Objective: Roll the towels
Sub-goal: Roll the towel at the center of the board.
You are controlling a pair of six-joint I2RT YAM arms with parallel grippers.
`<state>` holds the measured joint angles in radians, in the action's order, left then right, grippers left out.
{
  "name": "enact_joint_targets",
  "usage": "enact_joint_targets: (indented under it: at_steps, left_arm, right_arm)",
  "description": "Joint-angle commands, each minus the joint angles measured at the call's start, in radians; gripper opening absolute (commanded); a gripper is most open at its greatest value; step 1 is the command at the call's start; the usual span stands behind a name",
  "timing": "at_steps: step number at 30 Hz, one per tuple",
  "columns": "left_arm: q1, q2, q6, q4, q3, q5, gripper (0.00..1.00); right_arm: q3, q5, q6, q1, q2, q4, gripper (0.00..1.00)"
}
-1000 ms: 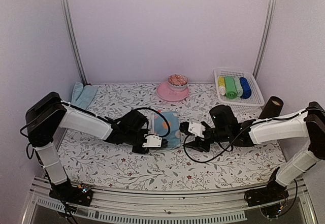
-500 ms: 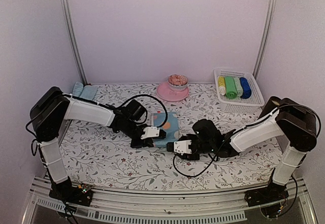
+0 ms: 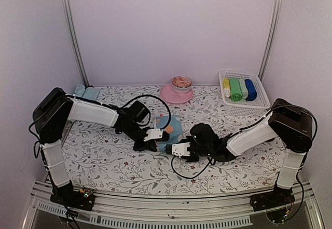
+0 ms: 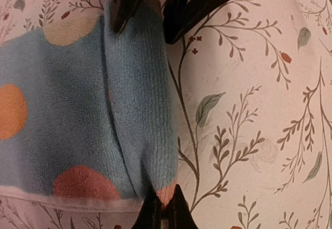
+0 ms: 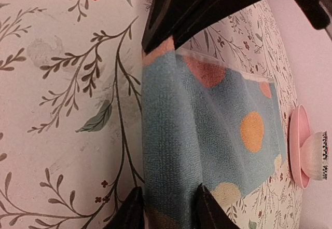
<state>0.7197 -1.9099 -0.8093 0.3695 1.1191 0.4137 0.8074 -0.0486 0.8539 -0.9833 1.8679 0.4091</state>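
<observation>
The blue towel [image 3: 170, 131] with orange, red and cream dots lies on the floral table [image 3: 104, 161], its near edge folded into a thick lip. That lip sits between both sets of jaws: the left gripper [image 4: 162, 208] is pinched on one corner, and the right gripper [image 5: 165, 208] straddles the other end, closing on the fold. Beyond the jaws stands a pink plate [image 3: 175, 93]. No writing is legible.

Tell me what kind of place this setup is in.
Probably a robot test booth: plain lilac walls enclose a table under a floral-print cloth, with rolled towels in a white plastic basket and a dotted blue towel between both grippers.
</observation>
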Motion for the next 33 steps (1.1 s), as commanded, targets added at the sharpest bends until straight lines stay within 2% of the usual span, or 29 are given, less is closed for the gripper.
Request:
enact_joint_targets:
  at_steps: [1, 4, 6, 9, 13, 16, 18, 22, 26, 33]
  left_arm:
    - [-0.016, -0.031, 0.013, 0.082, 0.005, 0.031, 0.00]
    - [-0.019, -0.033, 0.009, 0.087, 0.006, 0.036, 0.00]
    - [-0.019, -0.029, 0.004, 0.088, 0.001, 0.032, 0.00]
    - [-0.023, -0.008, -0.004, 0.083, -0.016, 0.029, 0.00]
    - [-0.033, 0.050, -0.002, 0.058, -0.051, 0.026, 0.03]
    - [-0.041, 0.100, 0.010, 0.024, -0.085, 0.018, 0.16]
    - [-0.048, 0.145, 0.024, -0.027, -0.126, 0.006, 0.30]
    - [-0.062, 0.223, 0.045, -0.135, -0.203, -0.017, 0.44]
    - [-0.068, 0.302, 0.044, -0.248, -0.289, -0.041, 0.50]
    - [-0.047, 0.411, -0.035, -0.441, -0.445, -0.085, 0.48]
  right_arm:
    - [0.029, -0.024, -0.004, -0.010, 0.027, 0.000, 0.29]
    - [0.052, -0.034, -0.019, -0.010, 0.040, -0.030, 0.21]
    - [0.078, -0.028, -0.040, -0.011, 0.048, -0.079, 0.10]
    - [0.108, 0.002, -0.083, -0.009, 0.041, -0.148, 0.04]
    - [0.127, 0.091, -0.136, 0.001, 0.008, -0.228, 0.03]
    - [0.151, 0.175, -0.177, 0.018, -0.009, -0.296, 0.03]
    - [0.177, 0.225, -0.197, 0.032, -0.010, -0.344, 0.03]
    - [0.219, 0.321, -0.239, 0.066, 0.001, -0.417, 0.03]
    - [0.286, 0.426, -0.290, 0.108, 0.031, -0.510, 0.02]
    - [0.393, 0.542, -0.349, 0.160, 0.114, -0.638, 0.02]
